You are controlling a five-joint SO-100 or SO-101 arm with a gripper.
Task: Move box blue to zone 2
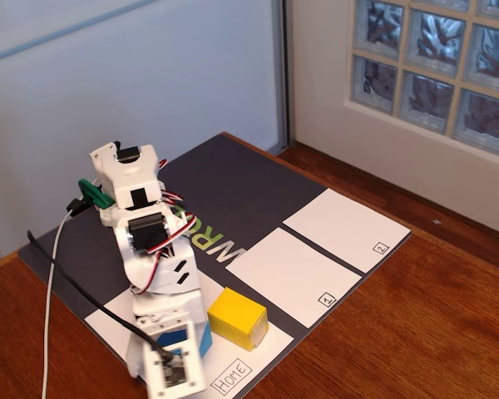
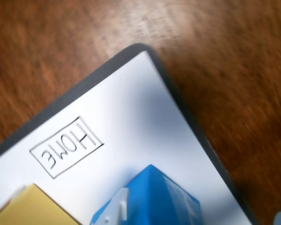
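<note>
Blue box under our gripper, zone 2 off to the far right

Our white two-finger gripper [image 1: 181,349] sits down over the small cyan-blue rectangular block [image 1: 191,339] on the white "Home" paper sheet [image 2: 131,122]; one white fingertip [image 2: 123,206] is over it, not yet at its side (the jaws have not closed on it). The yellow block [image 1: 237,318] lies just right. The white paper rectangle marked "2" [image 1: 345,229] lies well apart, far and right in the fixed view, beyond the rectangle marked "1" [image 1: 291,274].
</note>
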